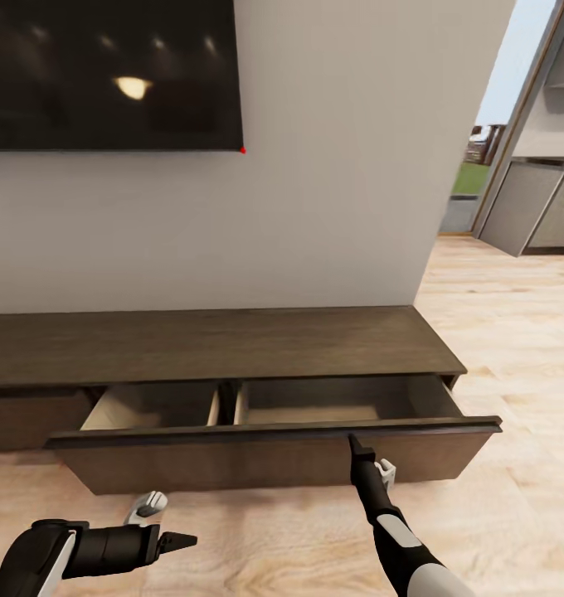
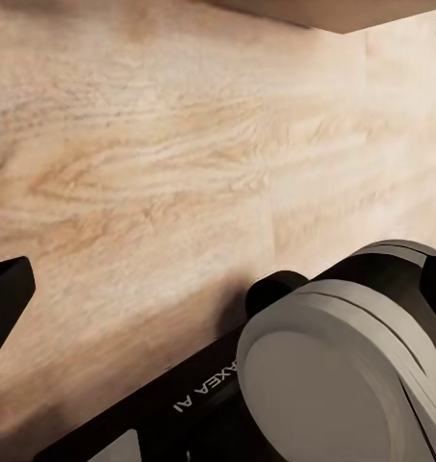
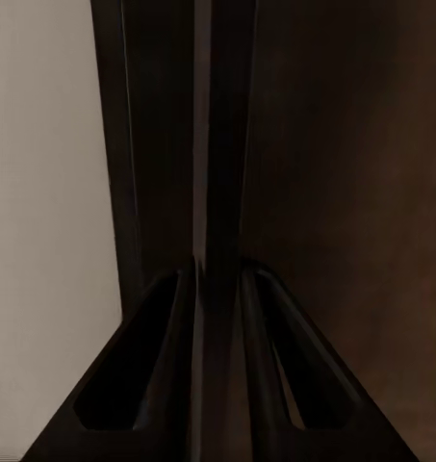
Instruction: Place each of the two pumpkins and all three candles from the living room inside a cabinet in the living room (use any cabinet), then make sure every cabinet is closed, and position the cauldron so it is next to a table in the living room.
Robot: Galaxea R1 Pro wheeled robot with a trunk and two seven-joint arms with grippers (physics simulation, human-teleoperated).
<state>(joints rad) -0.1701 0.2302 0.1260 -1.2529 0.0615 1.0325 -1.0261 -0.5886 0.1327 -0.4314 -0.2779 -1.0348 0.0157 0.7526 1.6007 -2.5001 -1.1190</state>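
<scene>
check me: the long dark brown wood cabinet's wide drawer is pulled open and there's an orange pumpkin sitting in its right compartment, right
Not quite. The head view shows the long dark brown wood cabinet with its wide drawer pulled open, but the right compartment shows only pale beige lining, no pumpkin.

Showing glossy black arm links banded in white. Carrying pale grey knuckle fittings just behind the left hand (image 1: pixel 179 541) and right hand (image 1: pixel 358 448). Bearing white "GALAXEA AI" lettering beside a round grey disc cap. Ending in matte black, tapered, hollowed fingers (image 3: pixel 141 385).
</scene>
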